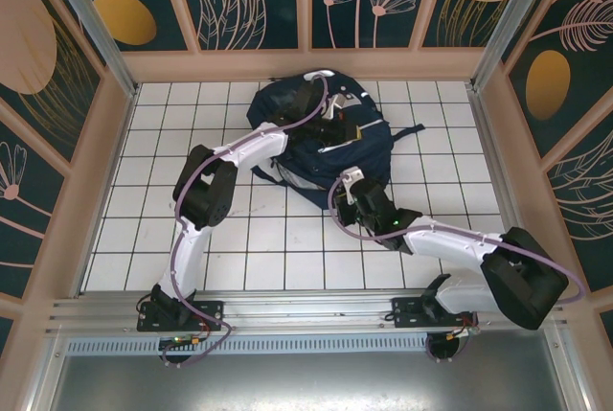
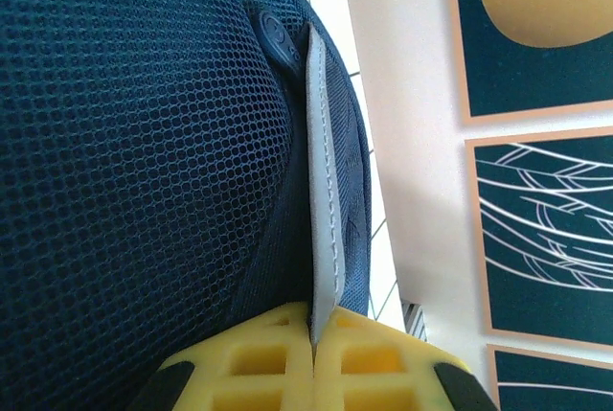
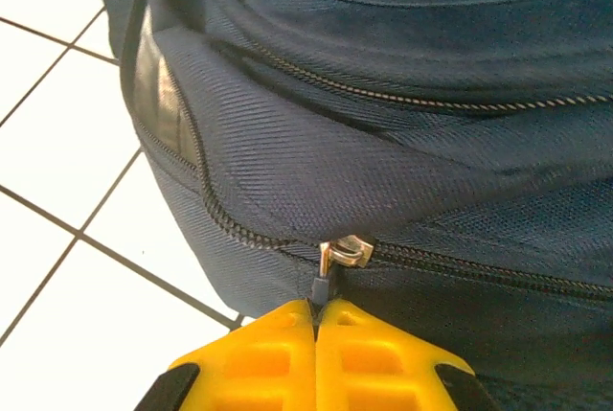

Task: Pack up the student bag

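Trouble from here most likely starts at the zipper. The student bag [image 1: 326, 138] lies on the tiled table [image 1: 239, 239], and both arms reach onto it. At the bag's near side, the right gripper [image 3: 316, 310] has its jaws pressed together on the small dark tab [image 3: 318, 286] hanging from the metal zipper pull [image 3: 343, 254]. The zipper line [image 3: 460, 272] beside it looks partly open. That tab is thin, so a tug angled away from the zipper line could slip it out of the jaws or jam the slider on the bag's curve. Toward the bag's far end, the left gripper [image 2: 313, 330] is clamped on a pale grey strap [image 2: 324, 191]. If that hold gives, or hauls too hard, the bag may slide or tip with the tug rather than open.
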Controlling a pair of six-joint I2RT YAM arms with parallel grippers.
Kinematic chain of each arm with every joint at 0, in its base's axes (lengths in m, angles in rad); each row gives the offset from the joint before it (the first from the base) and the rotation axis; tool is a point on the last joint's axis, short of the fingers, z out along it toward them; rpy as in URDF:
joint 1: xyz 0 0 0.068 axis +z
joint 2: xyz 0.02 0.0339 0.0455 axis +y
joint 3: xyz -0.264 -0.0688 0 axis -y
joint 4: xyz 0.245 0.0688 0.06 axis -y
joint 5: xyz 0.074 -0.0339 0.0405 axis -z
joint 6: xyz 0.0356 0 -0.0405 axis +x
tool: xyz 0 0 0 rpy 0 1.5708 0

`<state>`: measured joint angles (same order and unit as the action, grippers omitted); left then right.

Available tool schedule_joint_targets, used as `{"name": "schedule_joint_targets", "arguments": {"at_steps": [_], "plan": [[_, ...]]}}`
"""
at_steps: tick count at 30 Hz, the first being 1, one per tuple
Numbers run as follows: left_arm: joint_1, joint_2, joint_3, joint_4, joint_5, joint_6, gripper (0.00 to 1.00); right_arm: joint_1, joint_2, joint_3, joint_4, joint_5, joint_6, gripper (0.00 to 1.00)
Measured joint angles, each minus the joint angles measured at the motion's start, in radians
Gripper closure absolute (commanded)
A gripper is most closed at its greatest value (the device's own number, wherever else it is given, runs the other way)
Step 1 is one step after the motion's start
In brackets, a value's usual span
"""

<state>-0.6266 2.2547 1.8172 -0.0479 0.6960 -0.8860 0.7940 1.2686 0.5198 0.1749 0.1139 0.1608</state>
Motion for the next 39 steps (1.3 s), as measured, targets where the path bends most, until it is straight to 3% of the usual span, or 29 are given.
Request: {"name": "schedule_joint_targets", "arguments": {"at_steps": [3,9,16,20,21,29,35,39], "plan": [[0.002,-0.004,-0.002,0.0,-0.001,0.001,1.0,0.001,0.004,0.011,-0.001,-0.032,-0.007,1.0],[-0.008,-0.011,-0.045,0.118,-0.036,-0.022,1.0,0.05,0.035,0.08,0.046,-0.247,-0.018,1.0],[-0.015,-0.046,-0.108,0.157,-0.08,-0.013,1.0,-0.063,0.008,0.048,0.06,-0.279,0.034,0.98],[-0.015,-0.047,-0.108,0.162,-0.081,-0.008,1.0,-0.106,-0.085,0.004,0.026,-0.196,0.085,0.58],[-0.015,-0.047,-0.103,0.149,-0.084,0.005,1.0,-0.113,-0.113,0.003,0.008,-0.169,0.104,0.51],[-0.005,-0.085,-0.091,0.035,-0.091,0.166,1.0,-0.338,-0.18,0.045,-0.136,-0.129,0.247,0.49],[0.005,-0.117,-0.097,-0.025,-0.076,0.248,1.0,-0.515,-0.056,0.058,-0.142,-0.369,0.457,0.31],[0.005,-0.129,-0.113,-0.042,-0.071,0.273,1.0,-0.529,0.037,0.083,-0.118,-0.491,0.582,0.31]]}}
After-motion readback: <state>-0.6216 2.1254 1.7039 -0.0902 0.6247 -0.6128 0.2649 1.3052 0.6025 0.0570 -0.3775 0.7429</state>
